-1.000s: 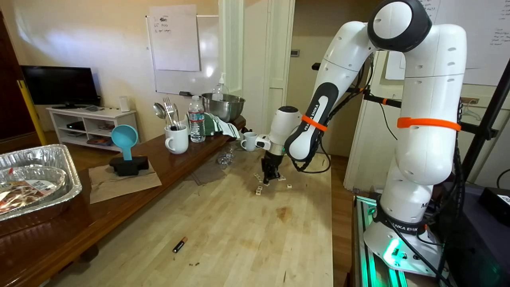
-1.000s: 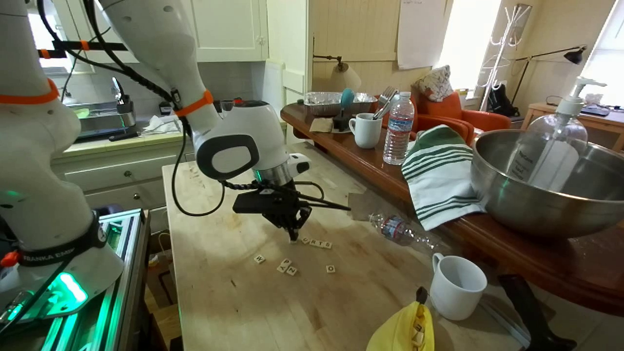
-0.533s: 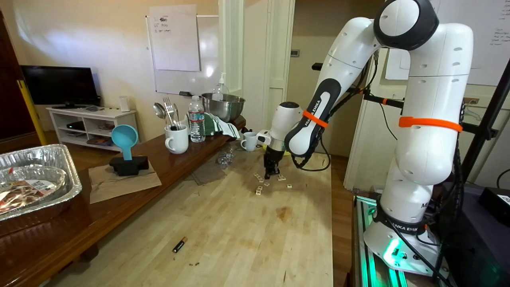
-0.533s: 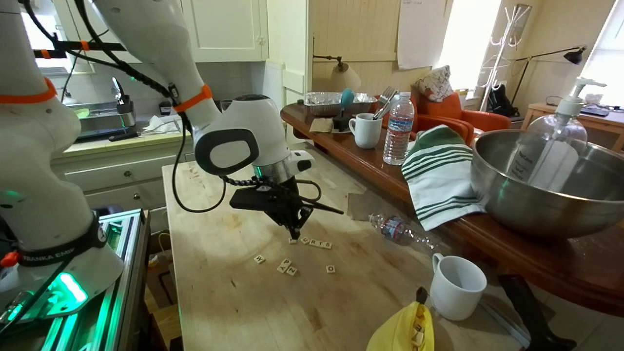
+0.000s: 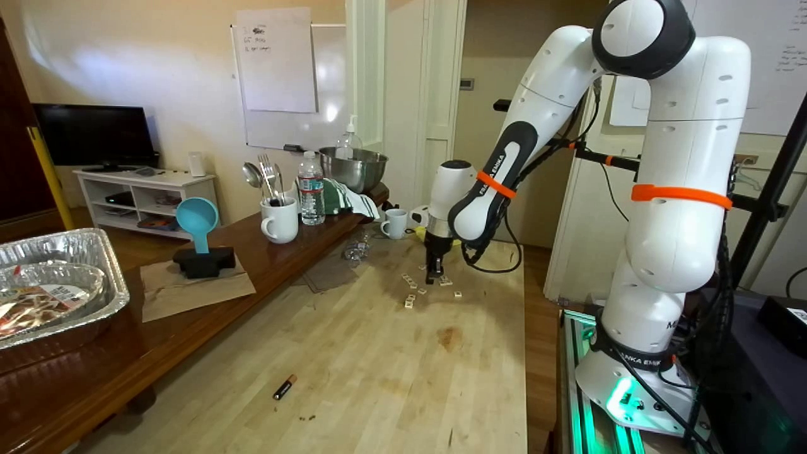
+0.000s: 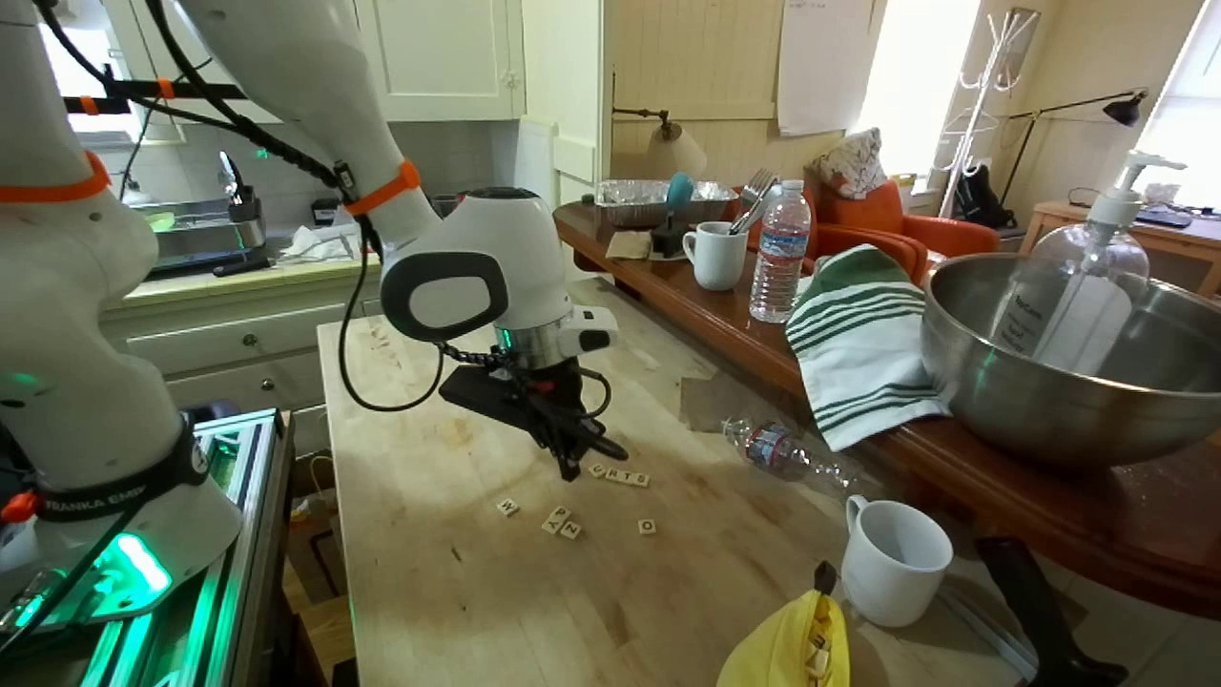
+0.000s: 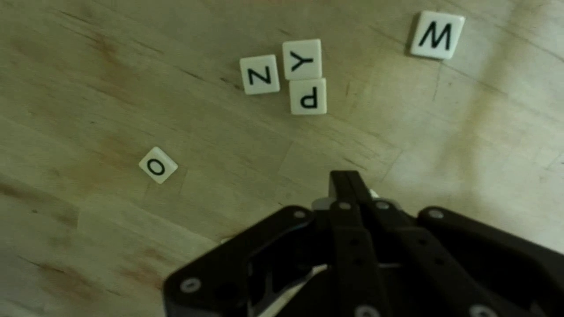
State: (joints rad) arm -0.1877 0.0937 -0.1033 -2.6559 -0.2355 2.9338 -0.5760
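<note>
Gripper sat lower middle of the wrist view, fingers closed flat against each other, nothing seen between them. Change over the last second: I'd turned about my own axis, clear in both exterior views, and drawn a touch off the pale tile that lay just below and left of my tips in an exterior view. Tiles I could see hadn't budged. My read: repositioning only, no tile taken, layout unchanged.

Nearest: sliver of a white tile poked out right of my tips in the wrist view, letter hidden, couldn't tell if we touched. Tile row started just right of my tips in an exterior view.

Next out, wrist view: P tile touched Y tile above it, Z tile lay just left of Y, thin gap, all top middle. O tile sat alone left of middle, W tile upper right. All face up on the wooden table.

Farther, in an exterior view: yellow pouch at the bottom, right of middle, pale bits showing in its opening; white mug right of that; clear bottle on its side, above left of the mug. Battery lay lower left in an exterior view. Steel bowl stood far right on the dark counter in an exterior view
</note>
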